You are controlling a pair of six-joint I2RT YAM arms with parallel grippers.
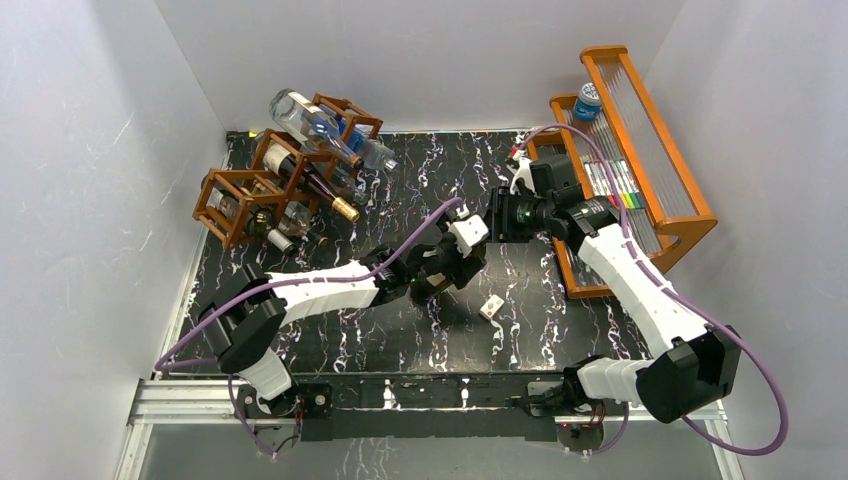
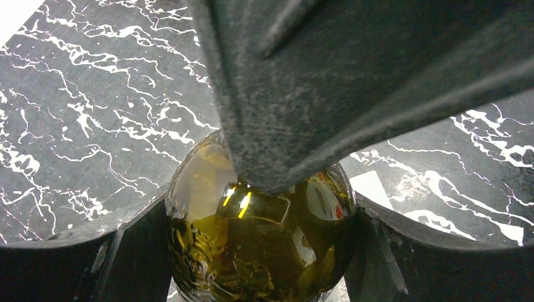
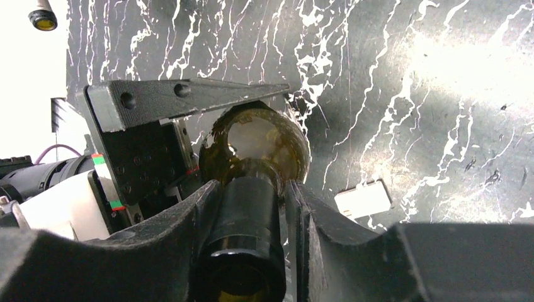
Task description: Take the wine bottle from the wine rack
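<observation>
Wine bottle [image 3: 261, 141] is held well away from the wine rack [image 1: 245, 195].
Over the middle of the black table [image 1: 400, 340], its fat part is squeezed by the left gripper [image 2: 255, 223], and its thin neck is between the fingers of the right gripper [image 3: 252, 192].

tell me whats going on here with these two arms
The left hand is clamped around the body of a dark green wine bottle, out near the middle of the black marbled table, apart from the wine rack at the far left. The right hand has its fingers on either side of the bottle's neck; whether they are squeezing it is hard to tell. The rack holds several other bottles.
</observation>
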